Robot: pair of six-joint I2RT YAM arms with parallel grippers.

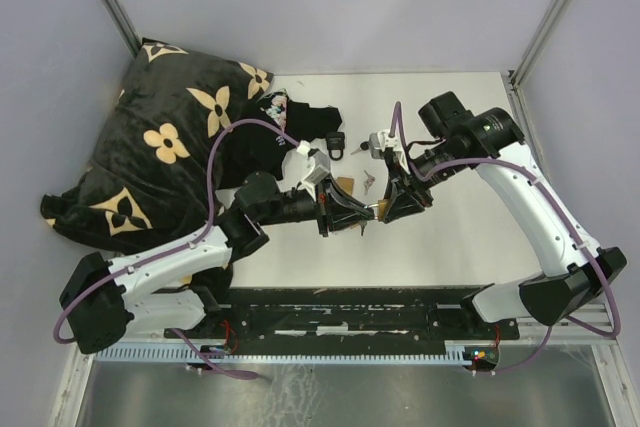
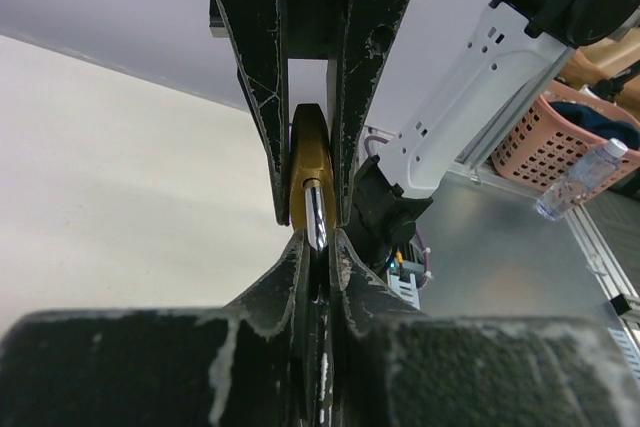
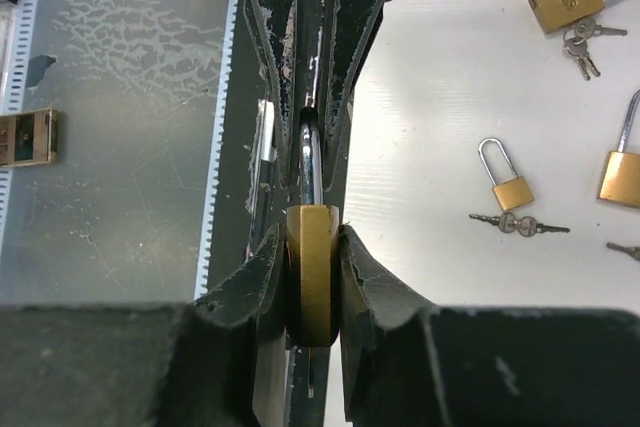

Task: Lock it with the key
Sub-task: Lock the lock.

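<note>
From above, the left hand [image 1: 360,219] and right hand [image 1: 388,209] meet over the tabletop [image 1: 459,197], a brass padlock [image 1: 373,211] between them. Left wrist: its fingers clamp the steel shackle [image 2: 315,212]. Right wrist: its fingers clamp the padlock's brass body; spare padlocks [image 3: 510,187] with keys [image 3: 518,224] lie beside

Padlock [image 3: 313,267]: side faces covered by the right gripper [image 3: 312,237]; shackle [image 3: 311,162] mostly buried inside the left gripper [image 3: 312,185]; keyhole end concealed in every view. From above, only a sliver shows. Spare padlock [image 3: 622,175]: cut off by right frame edge
</note>
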